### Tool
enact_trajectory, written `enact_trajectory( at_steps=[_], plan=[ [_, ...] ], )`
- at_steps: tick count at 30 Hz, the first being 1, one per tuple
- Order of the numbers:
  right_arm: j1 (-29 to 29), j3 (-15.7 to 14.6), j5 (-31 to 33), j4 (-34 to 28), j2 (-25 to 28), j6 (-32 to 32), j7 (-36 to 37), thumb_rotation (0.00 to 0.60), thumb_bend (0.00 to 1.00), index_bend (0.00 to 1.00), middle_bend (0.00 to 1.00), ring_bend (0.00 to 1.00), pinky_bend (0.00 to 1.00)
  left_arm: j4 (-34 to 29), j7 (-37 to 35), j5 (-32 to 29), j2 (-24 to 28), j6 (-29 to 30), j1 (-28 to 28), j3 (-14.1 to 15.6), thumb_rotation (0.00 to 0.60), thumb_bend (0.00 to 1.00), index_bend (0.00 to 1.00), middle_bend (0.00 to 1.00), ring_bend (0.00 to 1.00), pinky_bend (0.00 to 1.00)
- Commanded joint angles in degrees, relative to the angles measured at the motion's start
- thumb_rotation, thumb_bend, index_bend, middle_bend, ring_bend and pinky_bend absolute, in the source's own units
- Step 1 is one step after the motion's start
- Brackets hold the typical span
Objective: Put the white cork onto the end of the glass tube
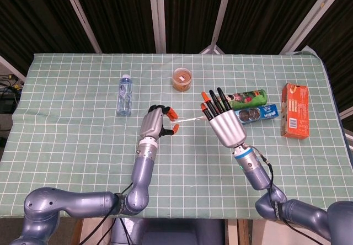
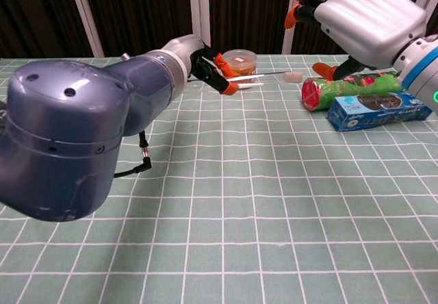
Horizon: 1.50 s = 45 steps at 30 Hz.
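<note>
My left hand pinches a thin glass tube near one end; the tube lies almost level and points right. In the chest view the left hand holds the tube, and the white cork sits on its far end. My right hand is raised just right of the tube's tip with its fingers spread and nothing in it. From the chest view the right hand hangs above and to the right of the cork, its thumb close to the cork without touching. The head view hides the cork behind the right fingers.
A water bottle lies at the left. A small tub with an orange rim stands behind the hands. A green can, a blue box and an orange box lie to the right on the checked tablecloth.
</note>
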Motion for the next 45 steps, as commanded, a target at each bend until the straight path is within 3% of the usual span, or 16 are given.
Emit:
enact_trajectory(
  at_steps=[1,25,34,45],
  plan=[
    [-0.2,0.1,0.3,-0.3,0.2,0.1,-0.3,0.600,0.37,0.25,0.09,0.04,0.00,-0.8,-0.3,0.6,0.4,0.1,0.7,0.5,0.600,0.66,0.57,0.49,0.15,0.06],
    [-4.9,0.3,3.3,-4.9,5.5,2.1,-3.7,0.600,0.37,0.23,0.07,0.03,0.00,-9.6,-0.9,4.1,6.7,2.0,7.6,3.9,0.600,0.66,0.57,0.49,0.15,0.06],
    [-7.0,1.6,4.6,-7.3,8.1,4.5,-1.8,0.600,0.37,0.23,0.07,0.03,0.00,-12.4,-0.7,8.9,9.4,2.2,11.5,11.0,0.600,0.66,0.57,0.49,0.15,0.06],
    [-7.9,2.4,4.1,-11.7,10.9,5.9,-2.4,0.600,0.37,0.23,0.06,0.03,0.00,-11.7,-1.7,13.3,8.7,2.1,14.7,17.0,0.600,0.66,0.57,0.49,0.15,0.06]
  ],
)
